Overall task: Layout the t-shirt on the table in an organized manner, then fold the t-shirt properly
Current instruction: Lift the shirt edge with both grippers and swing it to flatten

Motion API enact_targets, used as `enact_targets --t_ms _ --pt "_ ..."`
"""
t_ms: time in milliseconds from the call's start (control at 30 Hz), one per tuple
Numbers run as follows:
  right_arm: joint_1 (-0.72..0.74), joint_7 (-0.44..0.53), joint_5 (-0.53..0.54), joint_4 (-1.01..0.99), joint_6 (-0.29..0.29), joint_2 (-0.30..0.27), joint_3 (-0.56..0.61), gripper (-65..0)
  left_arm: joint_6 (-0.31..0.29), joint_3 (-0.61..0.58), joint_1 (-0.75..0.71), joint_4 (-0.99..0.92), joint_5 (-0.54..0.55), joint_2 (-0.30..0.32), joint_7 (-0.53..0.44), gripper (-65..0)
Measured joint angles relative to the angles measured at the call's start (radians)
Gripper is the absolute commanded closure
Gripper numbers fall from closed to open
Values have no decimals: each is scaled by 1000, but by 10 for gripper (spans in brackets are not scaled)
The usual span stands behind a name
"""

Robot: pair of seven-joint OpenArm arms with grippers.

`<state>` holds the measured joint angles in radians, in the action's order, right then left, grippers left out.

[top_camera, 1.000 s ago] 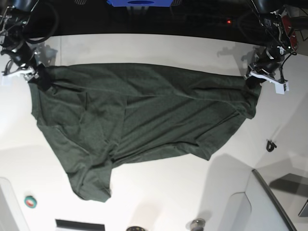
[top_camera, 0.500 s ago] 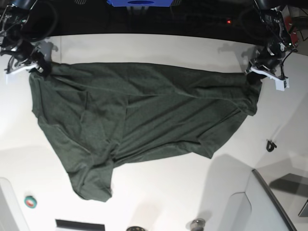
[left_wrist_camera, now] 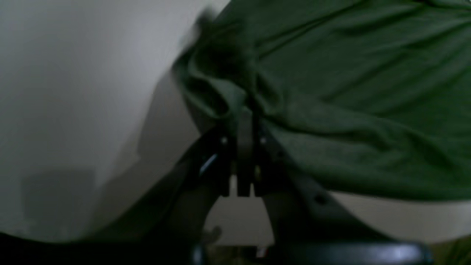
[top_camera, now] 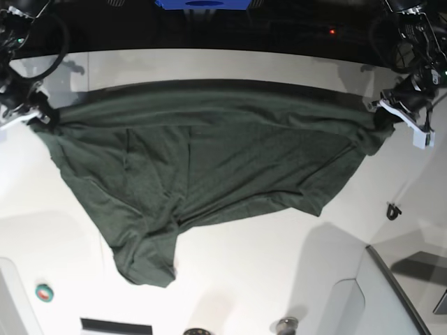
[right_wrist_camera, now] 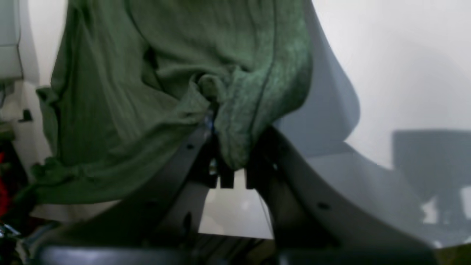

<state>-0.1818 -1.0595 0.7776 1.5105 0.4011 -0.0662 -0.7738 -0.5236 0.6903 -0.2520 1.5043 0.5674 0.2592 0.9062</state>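
Left gripper [left_wrist_camera: 244,121]: jaws shut tight on a bunched corner of the t-shirt [left_wrist_camera: 360,92]; cloth puckers into folds just above the fingertips. In the base view this gripper [top_camera: 391,112] sits over the bench's right edge, near the far corner.

Right gripper [right_wrist_camera: 224,147]: jaws likewise clamped on a wad of the t-shirt [right_wrist_camera: 176,73], the fabric gathered and hanging down between the fingers. In the base view it [top_camera: 35,115] is at the bench's left edge, near the far corner.

T-shirt [top_camera: 202,167]: strung between the two grips, top edge nearly straight and parallel to the table's [top_camera: 279,265] far edge. The body sags toward the near edge, longer on the left, where a lobe ends in a rumpled bundle; the right part ends higher. Diagonal creases run across the middle. Whether the lower part rests on the table or hangs just clear I cannot tell.

Judgement: the layout step is under way, folding not begun. To do it well:
- hold both grips level and keep even tension, so the top edge stays straight;
- lower the hem first, then draw the cloth across the table to pull out creases;
- watch the left lobe, likely to land doubled over;
- release only once the cloth lies flat.

Risk: both grips hold bunched wads, so the corners may stay crumpled on release.
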Motion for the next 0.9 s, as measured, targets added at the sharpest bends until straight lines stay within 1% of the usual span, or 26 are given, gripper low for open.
enact_targets --t_ms 100,167,300,433,500,600,700,767,800,833,900 --pt "-17 -8 11 46 -2 -2 0 -8 0 0 -1 16 -7 8 31 0" --pt "-47 -10 8 45 -1 1 0 -8 0 0 -10 11 -10 7 30 0" --pt "-103 -18 4 44 -2 -4 -1 -8 0 -4 -73 1 -6 7 30 0" --pt "-102 -17 3 43 -2 -6 0 -8 2 -7 -94 -1 -13 19 36 0" --pt "-95 -17 1 43 -21 -12 3 -8 1 -8 -82 -1 -12 27 32 0" --pt "-56 -21 5 26 -47 -31 8 -8 1 -12 -74 3 -12 29 30 0" --pt "10 -20 8 -34 -68 -58 13 -8 16 -78 -18 -11 -25 31 48 0" --pt "72 -18 -13 -104 -81 -89 35 -8 41 -139 45 -27 -71 37 44 0" --pt "105 -18 -11 -143 -89 -115 62 -8 64 -177 87 -39 -107 39 44 0" --pt "151 -19 -7 -188 -92 -141 90 -8 69 -214 130 -58 -140 41 37 0" --pt "244 8 -21 -271 -100 -177 139 -8 71 -285 214 -103 -165 39 34 0"
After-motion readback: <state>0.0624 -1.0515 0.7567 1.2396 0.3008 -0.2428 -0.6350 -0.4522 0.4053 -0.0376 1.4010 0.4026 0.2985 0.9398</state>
